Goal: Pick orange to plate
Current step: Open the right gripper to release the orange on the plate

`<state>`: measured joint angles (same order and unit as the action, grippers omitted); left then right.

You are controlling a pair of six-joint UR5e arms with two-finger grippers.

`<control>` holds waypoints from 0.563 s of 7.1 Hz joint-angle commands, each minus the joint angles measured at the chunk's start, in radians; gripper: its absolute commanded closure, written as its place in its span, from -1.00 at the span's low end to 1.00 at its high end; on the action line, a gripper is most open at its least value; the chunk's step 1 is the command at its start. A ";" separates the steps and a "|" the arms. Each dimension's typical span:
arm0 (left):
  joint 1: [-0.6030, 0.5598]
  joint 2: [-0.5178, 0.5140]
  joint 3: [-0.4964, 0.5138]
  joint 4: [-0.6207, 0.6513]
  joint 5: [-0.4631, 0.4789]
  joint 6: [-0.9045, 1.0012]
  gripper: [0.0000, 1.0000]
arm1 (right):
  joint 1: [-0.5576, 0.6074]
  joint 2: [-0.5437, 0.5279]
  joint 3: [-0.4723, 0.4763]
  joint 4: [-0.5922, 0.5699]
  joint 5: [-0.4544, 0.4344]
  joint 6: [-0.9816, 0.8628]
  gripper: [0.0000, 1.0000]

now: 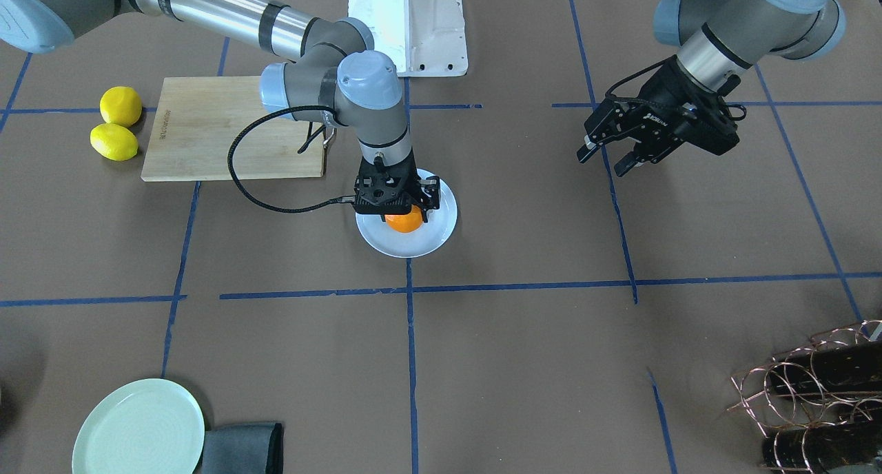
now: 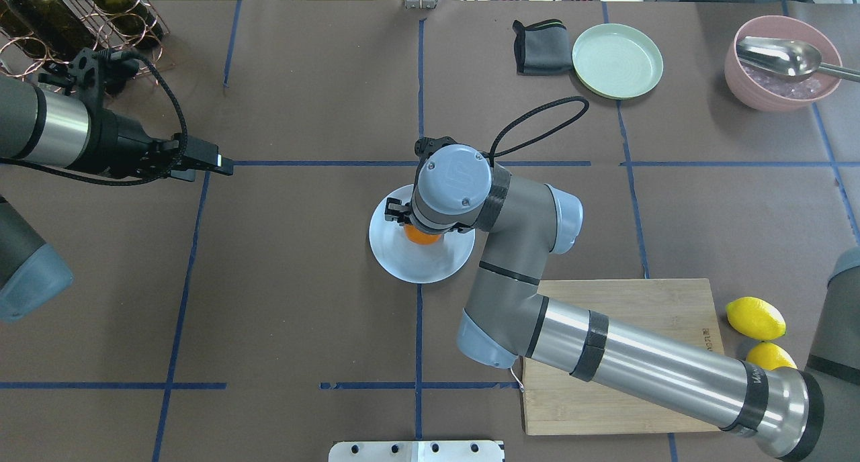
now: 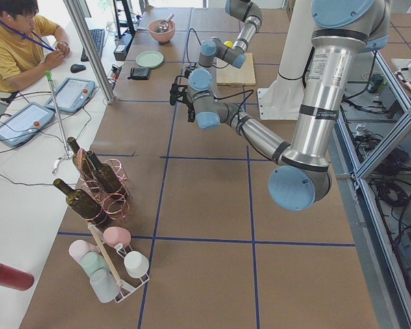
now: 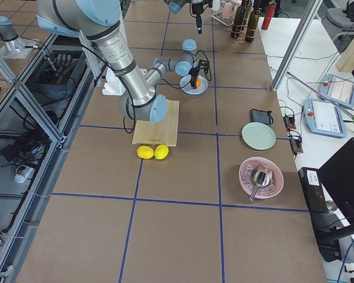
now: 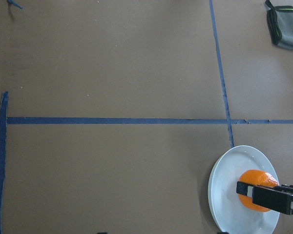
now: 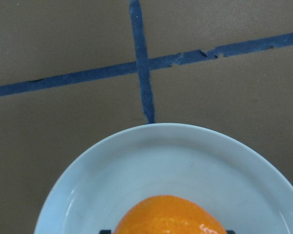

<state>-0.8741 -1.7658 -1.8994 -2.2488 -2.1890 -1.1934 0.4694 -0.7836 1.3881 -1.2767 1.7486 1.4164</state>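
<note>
The bright orange (image 1: 404, 222) sits low over the middle of the small bluish-white plate (image 1: 413, 250), near the table's centre. My right gripper (image 1: 404, 211) points straight down over it, shut on the orange, with a finger at each side. In the right wrist view the orange (image 6: 168, 214) fills the bottom edge above the plate (image 6: 161, 146); whether it touches the plate I cannot tell. My left gripper (image 1: 605, 162) hovers open and empty well to the side, and its wrist view shows the orange (image 5: 256, 179) on the plate (image 5: 219, 185).
A wooden cutting board (image 1: 234, 126) lies under the right arm, with two yellow lemons (image 1: 117, 124) beside it. A pale green plate (image 1: 138, 429) and grey cloth (image 1: 241, 446) sit at the far edge. A pink bowl with a spoon (image 2: 779, 62) and a wire bottle rack (image 1: 813, 384) occupy the far corners.
</note>
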 commanded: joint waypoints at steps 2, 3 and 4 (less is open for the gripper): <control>0.006 -0.007 0.006 0.000 0.000 0.000 -0.60 | 0.000 0.010 -0.003 -0.004 0.000 -0.005 -1.00; 0.007 -0.007 0.008 0.000 0.000 0.000 -0.60 | 0.000 0.012 -0.001 -0.006 0.005 -0.014 -1.00; 0.007 -0.007 0.008 0.000 0.000 0.000 -0.60 | 0.014 0.012 0.014 -0.013 0.028 -0.022 -1.00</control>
<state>-0.8677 -1.7727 -1.8923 -2.2488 -2.1890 -1.1934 0.4733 -0.7730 1.3900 -1.2836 1.7577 1.4035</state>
